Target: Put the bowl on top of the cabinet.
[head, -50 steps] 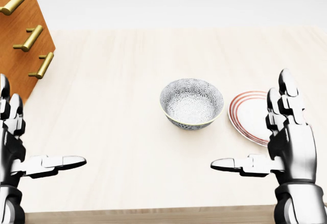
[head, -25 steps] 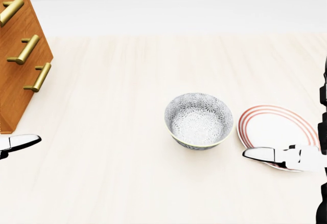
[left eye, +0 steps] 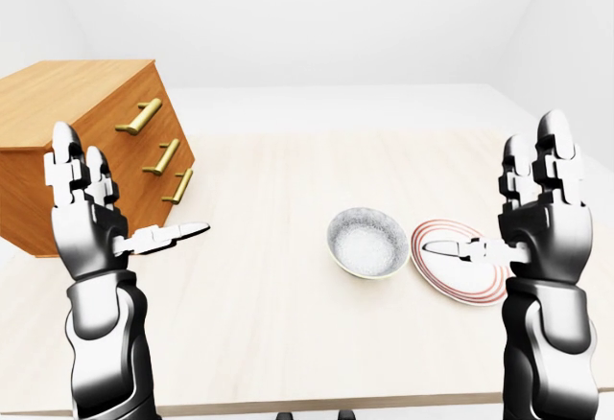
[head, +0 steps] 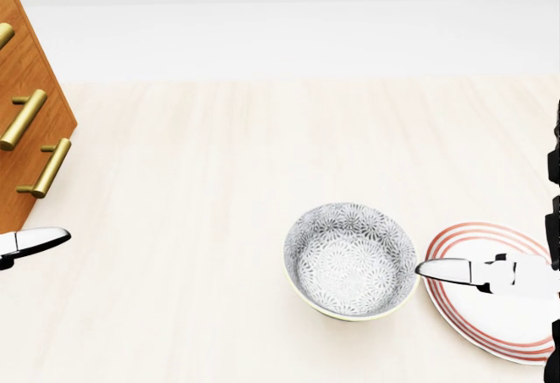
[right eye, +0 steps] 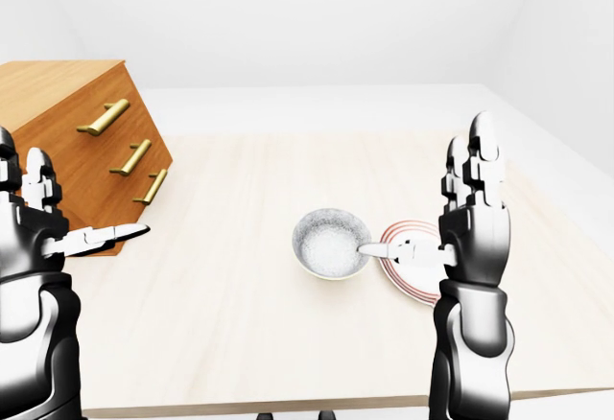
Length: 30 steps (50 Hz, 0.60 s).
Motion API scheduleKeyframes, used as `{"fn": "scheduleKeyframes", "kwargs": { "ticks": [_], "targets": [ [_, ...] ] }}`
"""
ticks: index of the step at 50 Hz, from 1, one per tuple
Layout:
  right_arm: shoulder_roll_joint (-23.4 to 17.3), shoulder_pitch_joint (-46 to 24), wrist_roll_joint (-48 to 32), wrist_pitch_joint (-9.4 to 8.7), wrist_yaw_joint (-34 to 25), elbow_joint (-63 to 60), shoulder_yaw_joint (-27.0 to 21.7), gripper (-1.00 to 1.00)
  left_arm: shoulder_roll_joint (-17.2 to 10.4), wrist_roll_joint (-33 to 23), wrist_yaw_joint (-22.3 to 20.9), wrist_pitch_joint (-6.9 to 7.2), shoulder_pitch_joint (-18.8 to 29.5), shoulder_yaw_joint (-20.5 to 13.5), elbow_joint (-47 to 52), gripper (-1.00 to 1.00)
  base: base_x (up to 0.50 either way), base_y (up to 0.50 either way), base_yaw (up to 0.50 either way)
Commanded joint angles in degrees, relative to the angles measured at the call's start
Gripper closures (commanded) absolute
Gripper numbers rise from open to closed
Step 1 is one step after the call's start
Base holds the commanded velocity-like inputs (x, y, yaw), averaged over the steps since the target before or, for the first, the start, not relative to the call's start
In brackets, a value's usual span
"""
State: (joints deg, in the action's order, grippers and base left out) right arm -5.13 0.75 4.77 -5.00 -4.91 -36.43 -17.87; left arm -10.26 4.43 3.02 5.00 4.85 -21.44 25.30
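You could read no text, label, brand, number or sign in any of the three views. The bowl (head: 352, 265) bore only a grey floral pattern and the plate (head: 490, 326) only red rings. The cabinet (left eye: 77, 84) showed plain wood and unmarked brass handles (left eye: 142, 116).

Bowl (head: 352, 261): grey-white w/ fine floral print in & out, pale yellowish rim. Plate (head: 477, 335): white w/ red concentric rings. Cabinet (left eye: 86, 142): orange-brown wood, lighter top; handles (left eye: 142, 116) brass-gold. Table (head: 192, 182): pale wood grain. Left hand (left eye: 86, 238) & right hand (left eye: 547, 238): glossy black & silver-white.
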Motion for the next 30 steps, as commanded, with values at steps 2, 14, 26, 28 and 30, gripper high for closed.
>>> {"fn": "scheduleKeyframes", "kwargs": {
  "ticks": [2, 14, 26, 28, 30],
  "targets": [
    [0.58, 0.89, -1.14, 0.0, -0.52, 0.0, 0.58, -1.0, 0.36, 2.83, -1.15, 0.0, -0.23, -0.6, 1.09, -1.0, 0.0, 0.0, 0.0],
    [0.92, 1.37, -1.95, 0.0, -1.43, 1.17, 1.32, -1.0, 0.26, 2.79, -1.21, 0.0, -0.12, -0.75, 1.34, -1.0, 0.01, 0.33, 0.0],
    [0.85, 1.41, -1.29, 0.0, -1.5, 0.03, 0.42, -1.0, 0.34, 2.52, -1.17, 0.0, -0.06, -0.54, 1.4, -1.0, 0.02, 0.5, 0.0],
    [0.93, 1.49, -1.4, 0.0, -1.48, 0.03, 0.57, -1.0, 0.34, 2.49, -1.16, 0.0, -0.03, -0.49, 1.28, -1.0, 0.02, 0.5, 0.0],
    [0.99, 1.55, -1.32, 0.0, -1.57, 0.1, 0.66, -1.0, 0.35, 2.45, -1.12, 0.0, -0.01, -0.46, 1.19, -1.0, 0.02, 0.5, 0.0]
  ]
}}
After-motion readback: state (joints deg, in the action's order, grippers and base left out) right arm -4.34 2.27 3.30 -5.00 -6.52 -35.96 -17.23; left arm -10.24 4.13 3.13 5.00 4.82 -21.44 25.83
